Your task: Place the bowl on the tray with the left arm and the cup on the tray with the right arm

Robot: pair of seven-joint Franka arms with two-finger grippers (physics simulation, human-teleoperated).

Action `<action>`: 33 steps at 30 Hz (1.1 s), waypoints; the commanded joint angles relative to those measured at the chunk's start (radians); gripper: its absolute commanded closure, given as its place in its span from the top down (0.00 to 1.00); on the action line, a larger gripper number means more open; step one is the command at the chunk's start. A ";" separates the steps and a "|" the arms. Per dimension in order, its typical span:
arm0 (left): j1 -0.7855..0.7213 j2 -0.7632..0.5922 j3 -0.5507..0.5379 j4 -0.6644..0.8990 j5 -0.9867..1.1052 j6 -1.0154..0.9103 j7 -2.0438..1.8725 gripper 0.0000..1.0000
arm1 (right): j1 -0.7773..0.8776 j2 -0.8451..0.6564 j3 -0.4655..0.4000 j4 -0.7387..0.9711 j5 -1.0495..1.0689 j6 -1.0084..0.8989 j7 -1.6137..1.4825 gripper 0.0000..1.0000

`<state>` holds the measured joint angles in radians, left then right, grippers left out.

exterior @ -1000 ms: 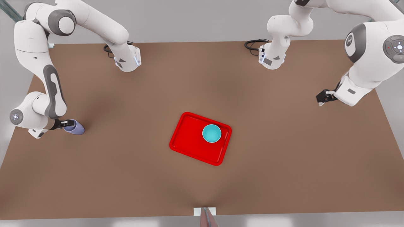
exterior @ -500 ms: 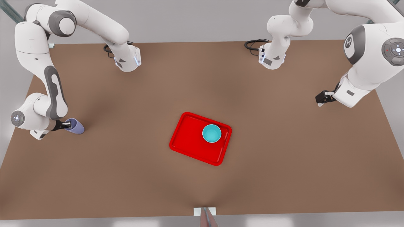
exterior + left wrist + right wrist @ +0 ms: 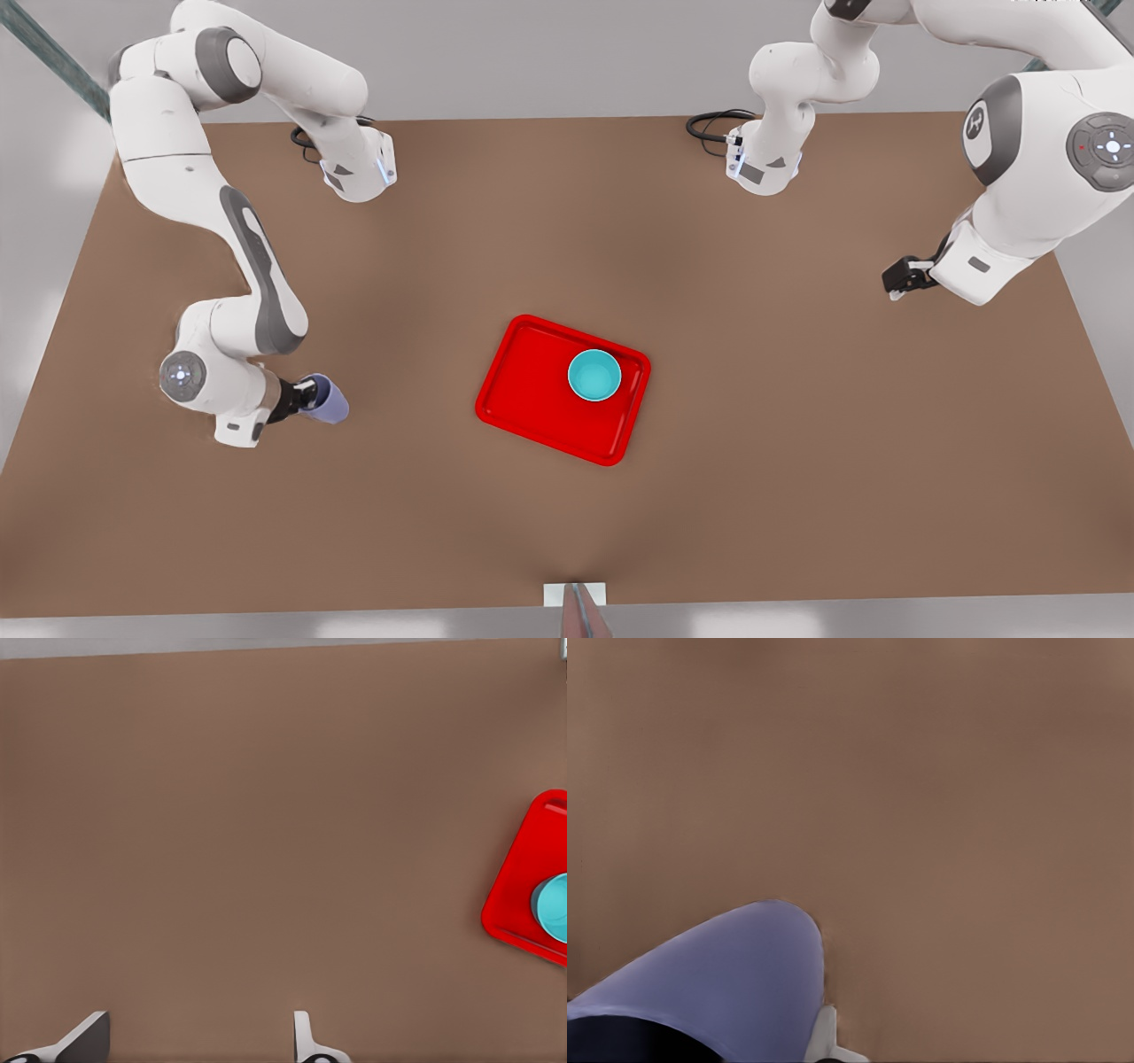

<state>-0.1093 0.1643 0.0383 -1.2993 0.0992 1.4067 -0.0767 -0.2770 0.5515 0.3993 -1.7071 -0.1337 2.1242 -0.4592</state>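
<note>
The right gripper [image 3: 306, 400] is clamped on the lavender cup [image 3: 326, 400], which hangs above the brown table [image 3: 797, 496], well short of the red tray [image 3: 532, 408]. Carry the cup level toward the tray's free half, on the side away from the teal bowl [image 3: 594, 375], and do not let go until its base sits flat inside the rim.

The cup appears tipped: its long axis runs outward from the jaws toward the tray, with one end between the fingers and the other leading. Which end is the mouth cannot be settled from the right wrist view, where the cup [image 3: 718, 983] bulges beside one fingertip [image 3: 824, 1036]. Right it before lowering, or it will likely roll.

The bowl already rests upright on the tray. The left gripper [image 3: 899, 279] waits well apart from it, jaws spread and empty, with both fingertips [image 3: 89, 1036] over bare table.
</note>
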 commanded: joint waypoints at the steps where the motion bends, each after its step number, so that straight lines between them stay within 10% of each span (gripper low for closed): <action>1: 0.002 0.000 0.000 0.000 -0.003 0.000 0.000 1.00 | 0.025 0.005 -0.001 0.013 -0.009 0.000 0.025 0.21; 4: -0.001 0.004 0.000 0.000 -0.003 0.000 0.000 1.00 | 0.335 0.061 -0.057 0.155 0.071 -0.059 0.251 0.21; 8: -0.001 0.004 0.000 0.000 -0.003 0.000 0.000 1.00 | 0.763 0.120 -0.367 0.299 0.286 -0.102 0.369 0.21; 20: -0.001 0.006 0.000 0.002 -0.001 0.002 0.000 1.00 | 0.944 0.249 -0.517 0.368 0.330 -0.086 0.398 0.21; 23: 0.000 0.006 0.000 0.002 -0.004 0.002 0.000 1.00 | 0.957 0.260 -0.525 0.374 0.332 -0.086 0.415 0.37; 25: 0.000 0.006 0.000 0.002 -0.004 0.002 0.000 1.00 | 0.957 0.262 -0.525 0.374 0.332 -0.084 0.418 0.80; 27: 0.002 0.006 0.000 0.002 -0.004 0.002 0.000 1.00 | 0.958 0.262 -0.525 0.380 0.332 -0.084 0.418 1.00; 33: 0.002 0.006 0.000 0.002 -0.003 0.002 0.000 1.00 | 0.957 0.268 -0.525 0.388 0.332 -0.087 0.416 1.00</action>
<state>-0.1077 0.1704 0.0383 -1.2978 0.0964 1.4082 -0.0767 0.6796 0.8192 -0.1258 -1.3192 0.1979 2.0371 -0.0429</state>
